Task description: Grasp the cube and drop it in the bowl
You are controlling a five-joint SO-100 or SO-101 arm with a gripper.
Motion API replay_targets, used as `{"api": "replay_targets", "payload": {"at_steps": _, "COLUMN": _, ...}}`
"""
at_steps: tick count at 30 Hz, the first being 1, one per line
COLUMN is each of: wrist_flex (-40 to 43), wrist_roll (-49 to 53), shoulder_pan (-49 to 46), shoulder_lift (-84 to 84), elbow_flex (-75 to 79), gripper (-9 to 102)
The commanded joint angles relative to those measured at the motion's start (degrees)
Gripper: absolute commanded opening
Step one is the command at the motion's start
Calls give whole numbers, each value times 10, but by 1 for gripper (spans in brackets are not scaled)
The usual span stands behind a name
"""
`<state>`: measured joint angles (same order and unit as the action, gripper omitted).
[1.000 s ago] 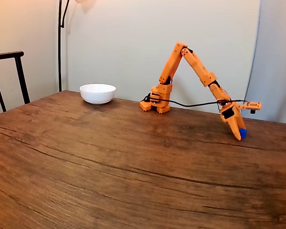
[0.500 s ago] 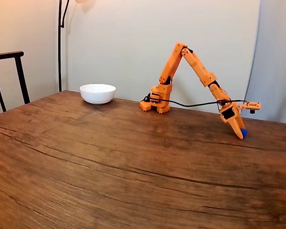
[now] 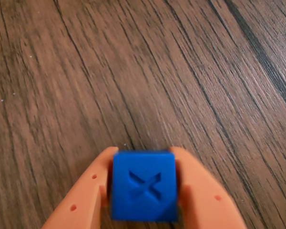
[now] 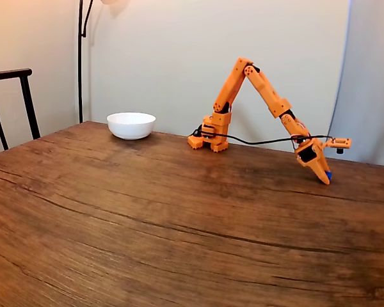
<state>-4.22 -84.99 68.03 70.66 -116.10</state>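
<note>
- blue cube (image 3: 143, 185), an x pressed into its facing side, pinched between the two orange fingers (image 3: 206, 195) low in the wrist view; gripper (image 3: 143, 164) clamped on it, one finger against each side.
- dark brown wood grain of the table (image 3: 133, 71) running diagonally beyond the cube in that view; cannot tell there whether the cube touches the wood.
- in the fixed view, broad wooden table (image 4: 147, 230) across the foreground.
- farther back on the right of that view, gripper (image 4: 326, 179) pointing down at the tabletop, a sliver of the blue cube (image 4: 329, 174) at its tip.
- orange arm (image 4: 256, 83) folded into a peak, its base near the far table edge.
- white bowl (image 4: 131, 125) at the far left of that view, well apart from the gripper.
- black chair (image 4: 13, 105) and pale wall behind.
</note>
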Motion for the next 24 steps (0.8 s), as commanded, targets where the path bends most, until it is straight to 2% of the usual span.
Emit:
{"api": "replay_targets", "payload": {"at_steps": 1, "wrist_flex": 5, "wrist_roll": 3, "shoulder_pan": 2, "shoulder_lift": 0, "elbow_flex": 2, "gripper": 8}}
{"api": "replay_targets", "payload": {"at_steps": 17, "wrist_flex": 8, "wrist_roll": -6, "shoulder_pan": -9, "shoulder_lift": 25, "elbow_flex": 4, "gripper": 8}}
{"api": "replay_targets", "payload": {"at_steps": 20, "wrist_flex": 13, "wrist_roll": -40, "shoulder_pan": -24, "shoulder_lift": 64, "elbow_flex": -7, "gripper": 8}}
{"api": "replay_targets", "payload": {"at_steps": 24, "wrist_flex": 107, "wrist_roll": -83, "shoulder_pan": -56, "shoulder_lift": 133, "elbow_flex": 5, "gripper": 8}}
